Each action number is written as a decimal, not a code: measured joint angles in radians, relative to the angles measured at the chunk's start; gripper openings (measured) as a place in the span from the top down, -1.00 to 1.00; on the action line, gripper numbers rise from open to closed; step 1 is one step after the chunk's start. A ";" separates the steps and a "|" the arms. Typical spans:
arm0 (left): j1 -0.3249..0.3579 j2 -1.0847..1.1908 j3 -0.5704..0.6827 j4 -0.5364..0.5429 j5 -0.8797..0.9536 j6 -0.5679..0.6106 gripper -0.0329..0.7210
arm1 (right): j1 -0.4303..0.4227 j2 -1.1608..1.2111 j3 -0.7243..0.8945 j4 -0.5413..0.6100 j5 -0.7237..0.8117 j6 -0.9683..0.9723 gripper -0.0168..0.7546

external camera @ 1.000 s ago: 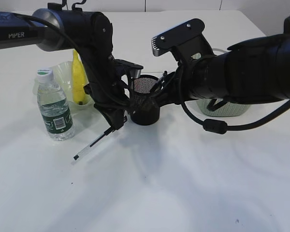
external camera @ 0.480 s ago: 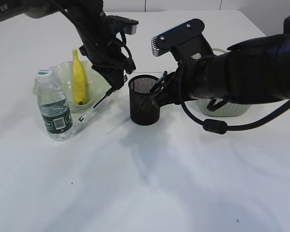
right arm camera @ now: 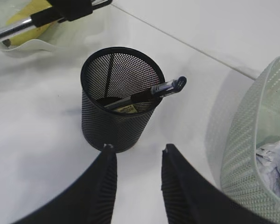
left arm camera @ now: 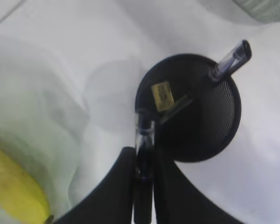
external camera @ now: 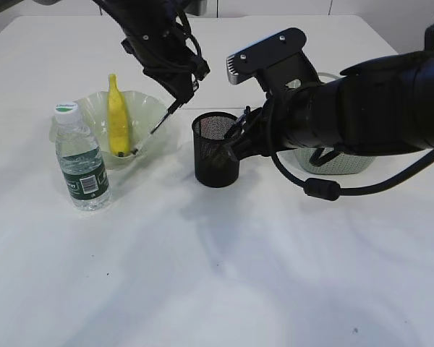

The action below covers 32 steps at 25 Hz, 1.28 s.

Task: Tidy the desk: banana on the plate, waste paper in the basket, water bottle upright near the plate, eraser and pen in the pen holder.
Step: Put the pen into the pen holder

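Observation:
My left gripper [external camera: 179,85] is shut on a clear pen [external camera: 158,126] and holds it slanted in the air, tip down over the plate's right rim, left of the black mesh pen holder [external camera: 217,155]. In the left wrist view the gripper [left arm camera: 143,151] clamps the pen [left arm camera: 144,128] beside the holder [left arm camera: 196,121], which holds another pen [left arm camera: 228,58] and the eraser [left arm camera: 162,95]. The banana [external camera: 116,119] lies on the pale green plate [external camera: 153,108]. The water bottle [external camera: 81,160] stands upright by the plate. My right gripper [right arm camera: 137,149] is open and empty, just in front of the holder [right arm camera: 119,98].
The light green mesh basket [right arm camera: 252,140] stands right of the holder with crumpled waste paper [right arm camera: 276,158] in it. In the exterior view the basket [external camera: 336,163] is mostly hidden behind my right arm. The white table [external camera: 217,275] stretches toward the front.
My left gripper has lifted the pen off the table and carried it up and back, from in front of the holder to above the plate's right rim. The right arm has not moved.

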 joint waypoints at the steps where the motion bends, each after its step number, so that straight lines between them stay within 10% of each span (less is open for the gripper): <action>1: 0.000 0.000 0.000 -0.008 -0.026 0.000 0.78 | 0.000 0.000 0.000 -0.002 0.000 0.000 0.31; 32: 0.000 0.015 0.000 -0.264 -0.549 0.020 0.80 | 0.000 0.000 0.000 -0.015 -0.024 -0.004 0.31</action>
